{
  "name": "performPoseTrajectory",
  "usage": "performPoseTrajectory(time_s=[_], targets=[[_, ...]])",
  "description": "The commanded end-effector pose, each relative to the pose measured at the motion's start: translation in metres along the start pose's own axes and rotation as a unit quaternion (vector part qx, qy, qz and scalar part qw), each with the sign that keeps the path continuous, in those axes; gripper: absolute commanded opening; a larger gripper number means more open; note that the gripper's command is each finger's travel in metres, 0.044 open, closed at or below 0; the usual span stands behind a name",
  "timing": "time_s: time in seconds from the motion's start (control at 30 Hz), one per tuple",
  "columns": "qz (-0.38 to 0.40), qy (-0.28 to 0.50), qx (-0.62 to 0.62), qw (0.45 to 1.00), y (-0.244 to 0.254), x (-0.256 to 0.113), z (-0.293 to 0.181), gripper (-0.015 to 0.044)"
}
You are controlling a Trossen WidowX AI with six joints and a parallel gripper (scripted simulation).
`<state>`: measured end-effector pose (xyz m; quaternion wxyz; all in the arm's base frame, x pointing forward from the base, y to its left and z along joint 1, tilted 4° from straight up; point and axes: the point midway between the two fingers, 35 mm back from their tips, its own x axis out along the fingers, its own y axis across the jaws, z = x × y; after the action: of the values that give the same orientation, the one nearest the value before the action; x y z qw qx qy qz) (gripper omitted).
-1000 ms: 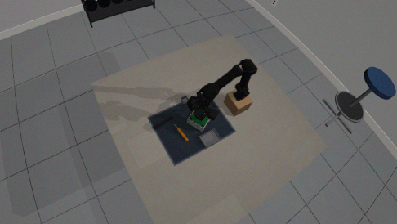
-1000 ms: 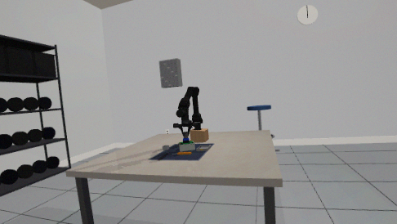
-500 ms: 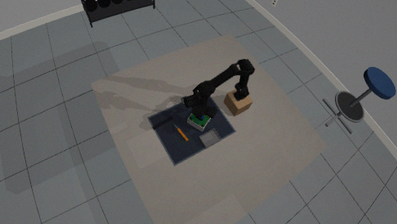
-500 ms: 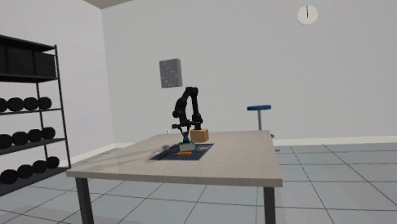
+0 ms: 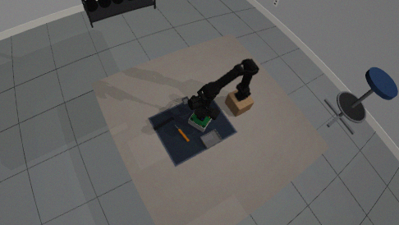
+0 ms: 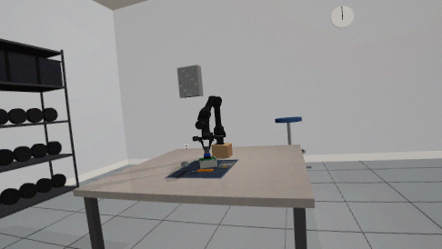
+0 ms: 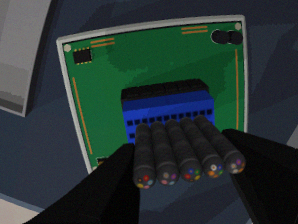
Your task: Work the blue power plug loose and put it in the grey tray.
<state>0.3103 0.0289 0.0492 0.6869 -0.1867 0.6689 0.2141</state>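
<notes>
The blue power plug (image 7: 170, 106) (image 6: 206, 155) is at the black socket (image 7: 162, 89) on the green circuit board (image 7: 100, 100) (image 5: 200, 122) (image 6: 208, 164). Its several dark cables point up toward the wrist camera. My gripper (image 7: 178, 147) (image 6: 206, 152) is open above the plug, one finger on each side of the cables. In the wrist view the socket shows along the plug's far edge; how deep the plug sits is hidden. The grey tray (image 5: 211, 140) lies beside the board, and part of it shows at the upper left of the wrist view (image 7: 20, 60).
A dark blue mat (image 5: 177, 159) lies under the board and tray. An orange-handled tool (image 5: 184, 135) (image 6: 205, 170) lies on it beside the board. A small grey object (image 5: 185, 100) (image 6: 184, 164) is near the mat's back edge. The arm's base stands on a wooden block (image 5: 239, 105) (image 6: 222, 150).
</notes>
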Motion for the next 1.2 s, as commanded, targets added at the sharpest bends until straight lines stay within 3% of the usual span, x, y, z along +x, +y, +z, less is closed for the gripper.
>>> performPoseTrajectory(time_s=[0.0,0.23,0.67,1.03,1.17], targets=[[0.044,-0.006,-0.001,0.999,-0.007,-0.01,0.0,0.0],[0.078,-0.006,-0.001,0.997,-0.013,-0.012,0.0,0.0],[-0.053,-0.006,0.0,0.999,0.01,-0.016,0.0,0.0],[0.071,-0.006,-0.001,0.997,-0.012,-0.019,0.0,0.0],[0.081,-0.006,-0.001,0.997,-0.014,-0.02,0.0,0.0]])
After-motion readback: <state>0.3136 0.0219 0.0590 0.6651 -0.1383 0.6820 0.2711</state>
